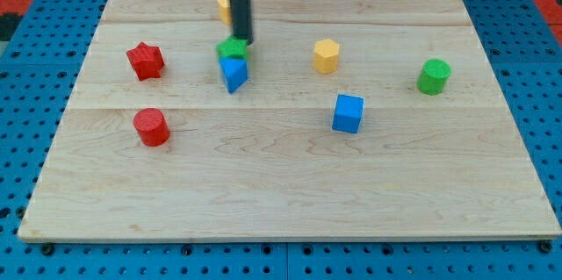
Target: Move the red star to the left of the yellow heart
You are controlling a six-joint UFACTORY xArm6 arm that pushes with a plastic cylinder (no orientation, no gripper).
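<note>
tip: rod's lower end (pixel 243 41) sits at the top edge of a green block (pixel 233 48), touching or just shy of it; can't tell which.
pincer state: none fitted, bare rod only, so nothing to spread, press together or pinch.
red star (pixel 145 61): view's left part of the board (pixel 290 201), well apart from the tip, nothing touching it.
yellow heart (pixel 225 5): probably the yellow block near the view's top, mostly hidden behind the rod; shape can't be confirmed.
other yellow: a faceted yellow block (pixel 326 55) at centre-right, doesn't read as a heart.
clutter: blue triangular block (pixel 234 74) touching the green one from below; red cylinder (pixel 151 127) below the star; blue cube (pixel 348 113) and green cylinder (pixel 434 77) on the view's right, out of the way.
progress: judged not started; star lies left of the heart but lower and well apart.
risk 1: tip moving left from here may drag the green block and, with it, the blue one.
risk 2: off-centre contact on the star's points would spin it or let it slip off the rod.
risk 3: overshoot on the upward push bumps the heart or runs the star toward the board's edge.
risk 4: wrong yellow picked as target, since the heart is occluded.
</note>
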